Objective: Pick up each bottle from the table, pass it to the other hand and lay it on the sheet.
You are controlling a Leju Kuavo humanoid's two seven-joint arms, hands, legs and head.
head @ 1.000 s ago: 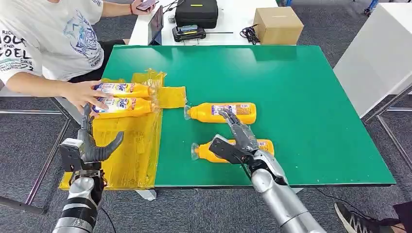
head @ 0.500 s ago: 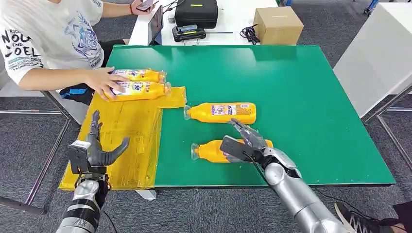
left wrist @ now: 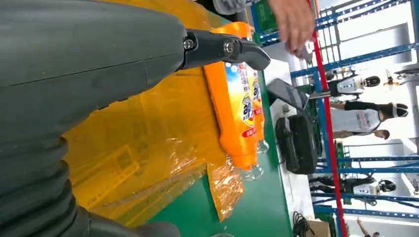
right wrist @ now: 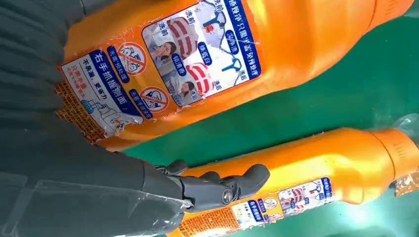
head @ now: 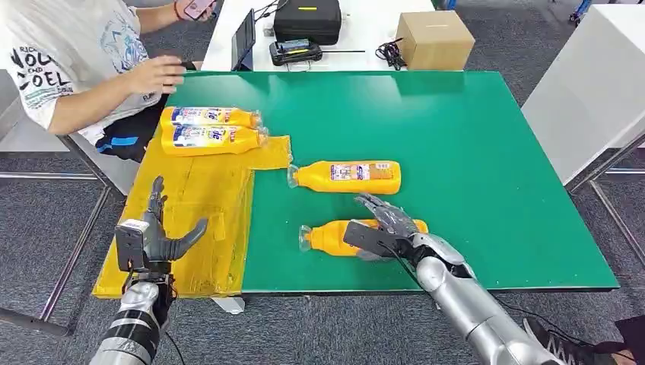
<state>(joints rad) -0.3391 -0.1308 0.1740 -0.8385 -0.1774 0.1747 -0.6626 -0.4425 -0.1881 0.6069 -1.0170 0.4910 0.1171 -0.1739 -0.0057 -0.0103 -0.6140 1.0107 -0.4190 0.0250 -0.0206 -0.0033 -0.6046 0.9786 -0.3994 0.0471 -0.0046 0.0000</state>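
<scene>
Four orange bottles lie on their sides on the green table (head: 471, 152), all with their long axes along the table's width and the clear caps of one pair pointing the opposite way to those of the other. Two of them, the far sheet bottle (head: 209, 116) and the near sheet bottle (head: 213, 138), rest side by side and touching at the far end of the yellow sheet (head: 190, 228), which covers the table's left edge; their caps point toward the table's middle. The other two lie on bare green near the middle of the front edge, caps toward the sheet: the farther bottle (head: 346, 176) and, parallel to it and closer to the front edge, the nearer bottle (head: 335, 237).

The right hand (head: 380, 232) rests over the nearer bottle's base end, fingers draped across its body; whether it actually grips cannot be told. The left hand (head: 156, 232) hovers above the sheet's front part, upright, fingers spread and holding nothing.

A person (head: 68, 61) sits at the far left corner, one hand raised off the table.
</scene>
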